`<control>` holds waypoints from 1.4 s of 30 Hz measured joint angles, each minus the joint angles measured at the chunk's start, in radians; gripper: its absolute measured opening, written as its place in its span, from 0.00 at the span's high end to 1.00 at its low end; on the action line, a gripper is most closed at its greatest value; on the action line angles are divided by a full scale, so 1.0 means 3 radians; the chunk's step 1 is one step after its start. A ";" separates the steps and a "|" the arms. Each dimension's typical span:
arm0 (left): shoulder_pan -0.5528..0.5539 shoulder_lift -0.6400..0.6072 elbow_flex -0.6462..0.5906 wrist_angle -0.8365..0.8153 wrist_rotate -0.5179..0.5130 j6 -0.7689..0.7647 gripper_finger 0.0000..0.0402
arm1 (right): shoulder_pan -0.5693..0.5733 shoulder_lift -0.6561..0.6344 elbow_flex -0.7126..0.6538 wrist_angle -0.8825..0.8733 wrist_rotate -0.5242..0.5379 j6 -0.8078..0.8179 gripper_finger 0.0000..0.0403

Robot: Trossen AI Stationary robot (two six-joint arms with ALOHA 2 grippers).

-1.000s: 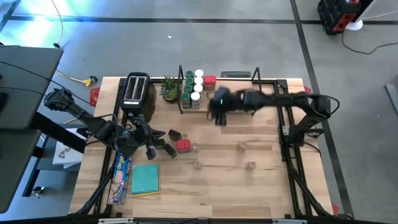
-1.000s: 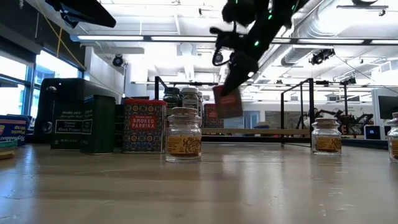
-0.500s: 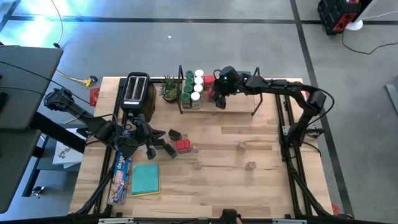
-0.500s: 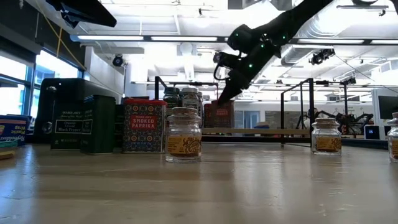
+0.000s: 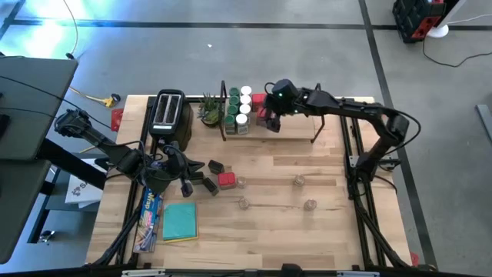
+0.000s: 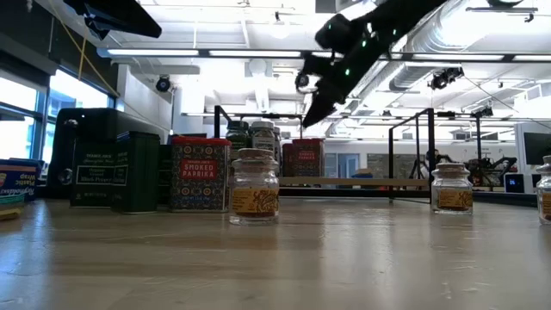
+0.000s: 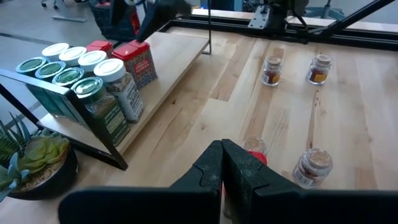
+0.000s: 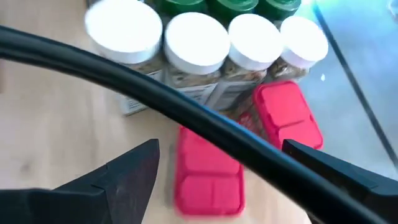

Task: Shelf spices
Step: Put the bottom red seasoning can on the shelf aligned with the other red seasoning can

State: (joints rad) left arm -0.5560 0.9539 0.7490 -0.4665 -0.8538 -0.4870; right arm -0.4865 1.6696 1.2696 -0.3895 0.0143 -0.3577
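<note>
Right wrist view shows your right tool (image 8: 214, 171) now spread wide, lifted off the red tin (image 8: 208, 177) it just set on the shelf (image 5: 292, 131). One more spice shelved; your left tool (image 7: 222, 177) sits closed over the bench (image 5: 307, 238), tins and jars still waiting.

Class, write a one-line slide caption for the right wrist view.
Open right gripper above two red tins beside white-lidded jars on the shelf.

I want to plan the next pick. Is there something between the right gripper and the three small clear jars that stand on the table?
Nothing visible. The right gripper hangs open above the shelf, and bare table lies between the shelf and the clear jars. The shut left gripper waits at the table's left.
</note>
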 joint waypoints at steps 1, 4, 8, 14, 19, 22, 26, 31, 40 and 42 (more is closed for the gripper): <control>0.0000 0.0000 0.0000 -0.0001 0.0001 0.0000 0.99 | 0.0030 -0.0051 0.0025 -0.0117 0.0031 0.0064 0.17; 0.0000 0.0000 0.0000 0.0001 0.0009 0.0000 0.99 | 0.0120 -0.0195 0.0006 -0.0336 0.0039 0.0233 0.19; 0.0000 0.0000 0.0000 0.0001 0.0010 0.0000 0.99 | 0.0193 -0.0242 -0.0191 -0.0510 0.0038 0.0434 0.23; 0.0000 -0.0001 0.0000 0.0000 0.0008 0.0000 0.99 | 0.0124 -0.0124 -0.0658 0.0017 0.0135 0.0839 0.40; 0.0000 0.0000 0.0000 0.0001 0.0008 0.0000 0.99 | 0.0005 0.0037 -0.0787 0.0445 0.0138 0.0989 0.56; 0.0000 0.0000 0.0000 0.0002 0.0007 0.0000 0.99 | -0.0059 0.0146 -0.0791 0.0589 0.0140 0.1003 0.63; 0.0000 0.0000 0.0000 0.0004 0.0008 0.0000 0.99 | -0.0106 0.0219 -0.0791 0.0731 0.0147 0.0978 0.66; 0.0000 0.0000 0.0000 0.0004 -0.0007 0.0000 0.99 | -0.0103 0.0229 -0.0791 0.0847 0.0223 0.1038 0.67; -0.0001 0.0000 0.0000 0.0015 -0.0008 0.0000 0.99 | -0.0101 0.0231 -0.0791 0.1018 0.0230 0.1186 0.67; -0.0001 0.0000 0.0000 0.0013 -0.0007 0.0000 0.99 | -0.0101 0.0231 -0.0791 0.1053 0.0230 0.1258 0.67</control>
State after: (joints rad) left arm -0.5564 0.9539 0.7490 -0.4625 -0.8558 -0.4870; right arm -0.5167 1.7390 1.0325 -0.0736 0.0834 0.0197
